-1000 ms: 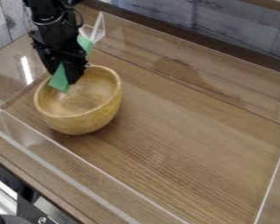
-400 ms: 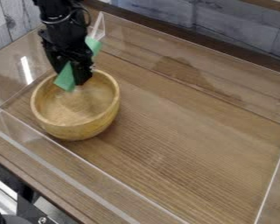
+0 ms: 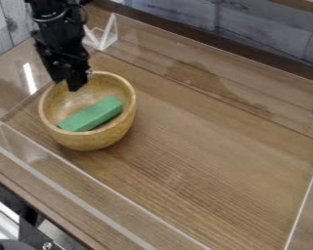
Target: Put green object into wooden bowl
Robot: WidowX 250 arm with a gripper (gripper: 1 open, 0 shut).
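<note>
The green object [image 3: 93,115], a flat green block, lies inside the wooden bowl [image 3: 87,135] on its hollow, angled from lower left to upper right. The round tan bowl sits at the left of the table. My black gripper [image 3: 71,80] hangs pointing down over the bowl's far left rim, just above the block and apart from it. Its fingers stand open with nothing between them.
Clear acrylic walls [image 3: 159,210] fence the wooden tabletop [image 3: 211,127] on all sides. A small clear bracket [image 3: 105,37] stands behind the gripper at the far left. Dark equipment [image 3: 9,229] sits below the near left table edge.
The gripper held the green block upright over the bowl; it has opened, and the block now lies flat in the bowl. The gripper has shifted slightly left.
</note>
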